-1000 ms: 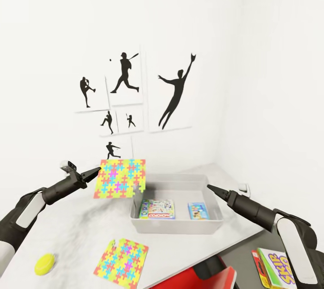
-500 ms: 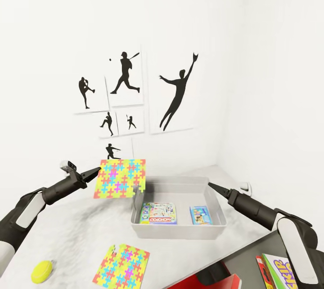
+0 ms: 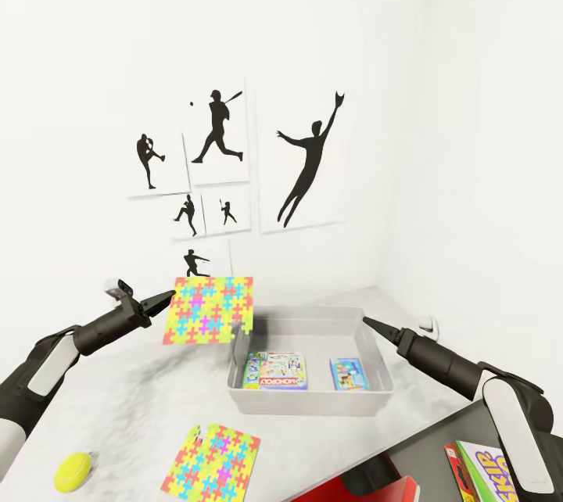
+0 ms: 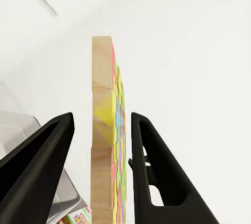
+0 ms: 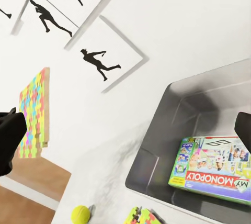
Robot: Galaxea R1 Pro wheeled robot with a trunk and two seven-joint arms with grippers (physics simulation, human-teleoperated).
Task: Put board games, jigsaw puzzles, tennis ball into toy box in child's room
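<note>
Pinching one edge of the thin, stiff, probably light multicoloured jigsaw square [image 3: 208, 310], the left fingers [image 3: 160, 300] held it upright beside the grey bin [image 3: 309, 400]; right fingers' [image 3: 367, 323] state unclear.

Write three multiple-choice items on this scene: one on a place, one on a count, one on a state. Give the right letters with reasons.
1. Where is the tennis ball?
A. in the toy box
B. on the table
C. in the right gripper

2. How many board games lie inside the toy box?
A. none
B. two
C. four

3. How is the jigsaw puzzle by the left gripper held?
A. upright on edge, above the table
B. lying flat in the toy box
C. leaning against the tennis ball

Key: 1 B, the ball rests on the table near its left front edge. 2 B, two printed boxes lie on the bin's floor. 3 A, the head view shows its face upright in the air, and the left wrist view shows its edge between the fingers.
</note>
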